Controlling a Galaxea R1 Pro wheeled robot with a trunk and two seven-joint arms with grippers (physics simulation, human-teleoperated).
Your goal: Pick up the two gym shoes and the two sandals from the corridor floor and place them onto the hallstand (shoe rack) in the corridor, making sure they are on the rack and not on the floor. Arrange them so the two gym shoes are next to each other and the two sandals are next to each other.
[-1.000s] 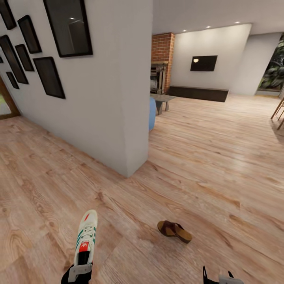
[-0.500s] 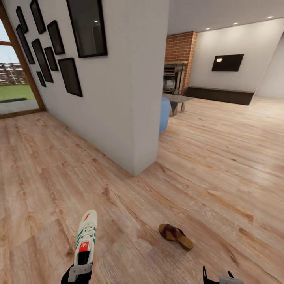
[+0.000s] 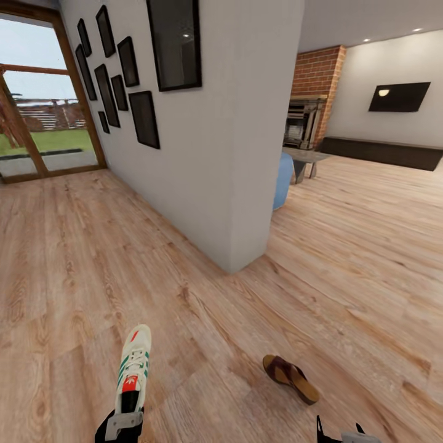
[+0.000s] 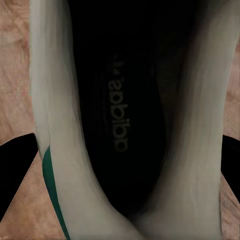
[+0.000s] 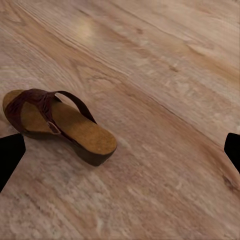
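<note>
Low at the near edge of the head view, left gripper reaching forward, clamped tight on the heel of a white low-top gym shoe with green side stripes and a red-orange tongue patch. Toe pointing away from the robot, shoe carried above the light brown wood-plank corridor floor. From the left wrist camera, looking straight down into the dark insole, pale shoe walls on both sides, black fingertips pressed at the outer flanks. Right gripper barely poking in at the bottom edge, jaws spread wide, nothing between them; black fingertips far apart at the edges of the right wrist view. Just ahead of it, a dark brown open-toe sandal with crossed straps and tan footbeds lying flat on the planks, alone, well apart from the held shoe. Farther off, a grey-white wall corner with black picture frames, a glass door at far left, a red brick fireplace beyond.
</note>
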